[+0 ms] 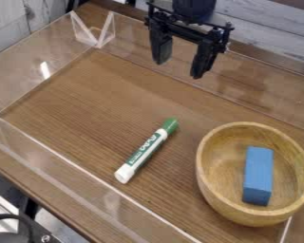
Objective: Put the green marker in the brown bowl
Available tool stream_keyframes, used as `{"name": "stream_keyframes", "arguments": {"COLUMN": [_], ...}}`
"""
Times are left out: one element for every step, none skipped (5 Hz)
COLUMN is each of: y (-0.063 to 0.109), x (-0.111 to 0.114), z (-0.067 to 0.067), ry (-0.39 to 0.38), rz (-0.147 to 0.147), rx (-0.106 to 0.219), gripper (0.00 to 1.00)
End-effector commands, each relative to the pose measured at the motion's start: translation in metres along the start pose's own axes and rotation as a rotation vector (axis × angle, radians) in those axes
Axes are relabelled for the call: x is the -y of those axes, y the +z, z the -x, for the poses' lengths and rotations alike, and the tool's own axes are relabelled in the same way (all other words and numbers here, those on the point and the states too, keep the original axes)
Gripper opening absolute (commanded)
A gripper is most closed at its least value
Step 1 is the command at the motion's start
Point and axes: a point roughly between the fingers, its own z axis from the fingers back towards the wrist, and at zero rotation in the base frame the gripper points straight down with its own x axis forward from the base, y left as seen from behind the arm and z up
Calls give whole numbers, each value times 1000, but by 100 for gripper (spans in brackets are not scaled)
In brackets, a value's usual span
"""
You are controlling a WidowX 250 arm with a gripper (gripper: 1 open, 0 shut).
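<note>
The green marker lies flat on the wooden table, its green cap pointing toward the back right and its white end toward the front left. To its right sits the brown bowl, round and shallow with a thick rim. My gripper hangs at the back of the table, well above and behind the marker. Its two dark fingers stand apart with nothing between them, so it is open.
A blue rectangular block lies inside the bowl. Clear acrylic walls fence the table on the left and front, and a folded clear piece stands at the back left.
</note>
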Motion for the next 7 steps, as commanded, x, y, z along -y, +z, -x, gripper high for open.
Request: {"name": "stream_keyframes", "arguments": {"y": [-8, -20, -32, -38, -43, -48, -52], "x": [0, -1, -2, -2, -2, -1, -1], "z": [4, 17, 28, 30, 32, 33, 35], "ry": [1, 1, -23, -31, -42, -52, -63], "rz": [2, 15, 28, 34, 41, 49, 58], "rx": [-5, 23, 58, 58, 51, 43, 36], "gripper": [100, 100, 100, 100, 100, 100, 100]}}
